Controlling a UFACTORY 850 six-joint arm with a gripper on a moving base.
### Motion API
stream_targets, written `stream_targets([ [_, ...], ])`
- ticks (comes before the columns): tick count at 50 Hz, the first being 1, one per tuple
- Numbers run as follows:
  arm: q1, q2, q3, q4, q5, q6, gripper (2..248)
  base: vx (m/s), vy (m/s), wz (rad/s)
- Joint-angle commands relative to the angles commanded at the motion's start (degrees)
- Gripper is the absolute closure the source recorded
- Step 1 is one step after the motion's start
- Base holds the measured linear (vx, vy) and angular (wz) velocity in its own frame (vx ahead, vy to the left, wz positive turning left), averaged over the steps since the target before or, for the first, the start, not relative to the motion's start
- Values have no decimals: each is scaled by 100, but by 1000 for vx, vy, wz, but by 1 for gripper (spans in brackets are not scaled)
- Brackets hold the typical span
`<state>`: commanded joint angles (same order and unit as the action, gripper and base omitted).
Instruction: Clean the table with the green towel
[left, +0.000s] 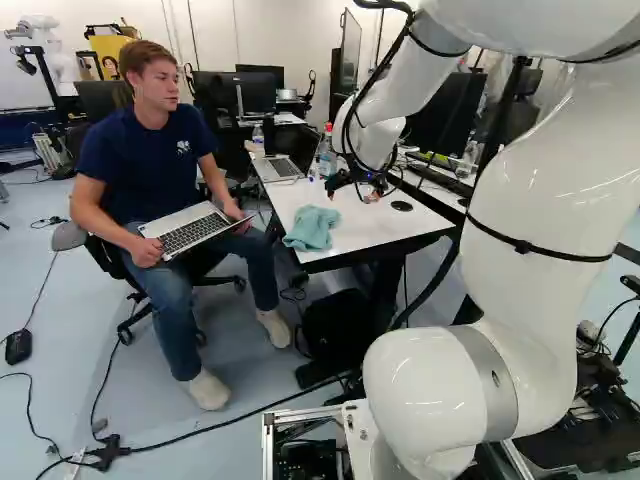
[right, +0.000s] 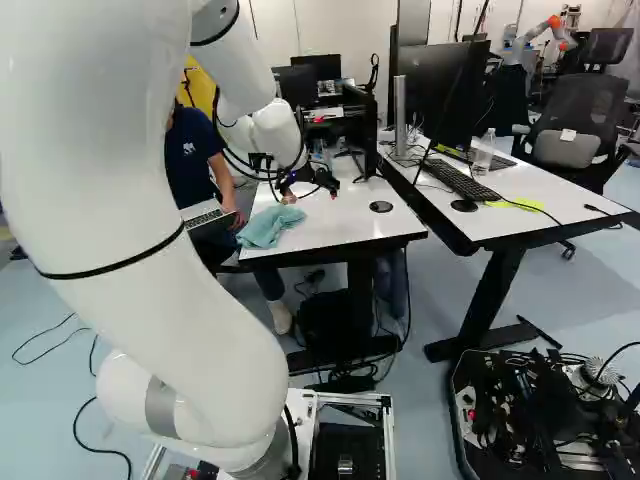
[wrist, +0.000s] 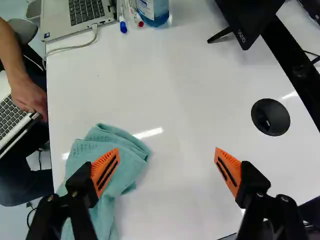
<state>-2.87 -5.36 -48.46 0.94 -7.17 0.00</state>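
The hand (wrist: 166, 170) is spread wide above the counter (wrist: 185, 95). The green towel (left: 312, 228) lies at the near left corner; it looks light and soft, probably best pinched at its bunched middle.

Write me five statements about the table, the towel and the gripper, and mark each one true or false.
1. The black two-fingered gripper with orange pads stands open. True.
2. The teal-green cloth towel is clamped in the gripper. False: the towel lies ungripped on the white tabletop.
3. A bottle of blue liquid stands on the tabletop. True.
4. The towel covers the round black insert in the tabletop. False: the insert is uncovered, well to the side of the towel.
5. The blue-capped marker lies between the silver laptop on the table and the red-capped marker. True.
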Motion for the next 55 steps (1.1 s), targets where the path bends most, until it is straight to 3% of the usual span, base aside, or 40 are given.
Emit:
stream_targets([
  [28, 54, 401, 817, -18, 1074, 0, 3, 0, 0, 0],
  [55, 131, 970, 1974, -43, 2597, 0, 3, 0, 0, 0],
])
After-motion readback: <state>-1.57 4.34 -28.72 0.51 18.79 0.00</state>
